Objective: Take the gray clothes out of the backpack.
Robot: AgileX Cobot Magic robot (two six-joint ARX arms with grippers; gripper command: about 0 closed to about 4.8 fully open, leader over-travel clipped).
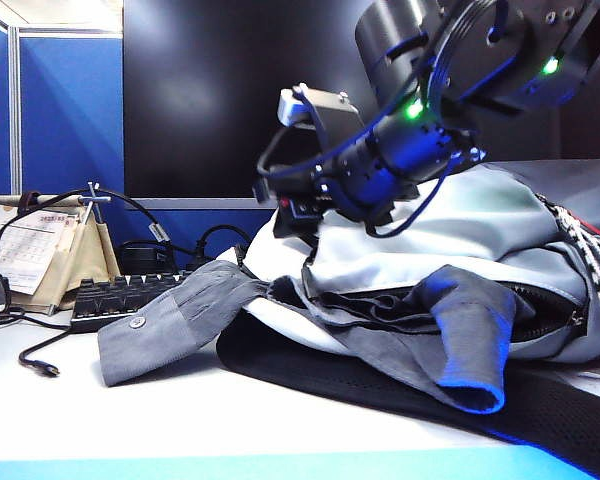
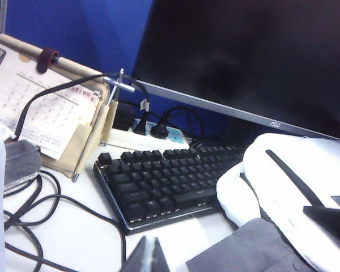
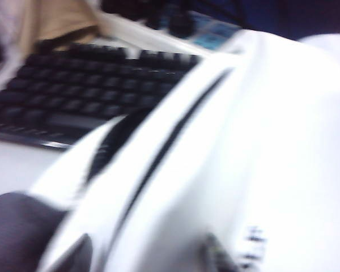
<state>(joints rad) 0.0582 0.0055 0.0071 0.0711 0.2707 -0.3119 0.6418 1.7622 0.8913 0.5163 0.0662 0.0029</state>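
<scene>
The backpack (image 1: 450, 240) is pale gray-white fabric with black zippers and a black padded back panel along its near edge. Its strap (image 1: 590, 245), at the right, carries a black-and-white pattern beside a red cord. The gray clothes (image 1: 180, 315) are dark slate gray; the cuff on the left bears one small round gray snap button. The keyboard (image 2: 164, 178) is black, as is the monitor (image 2: 243, 51), which has a silver lower bezel. The calendar (image 2: 45, 107) is white with fine print on a tan stand. The partition (image 1: 70, 110) is blue. The table (image 1: 130, 420) is white. The right arm (image 1: 450, 90) is black with green indicator lights. The cables are black.
</scene>
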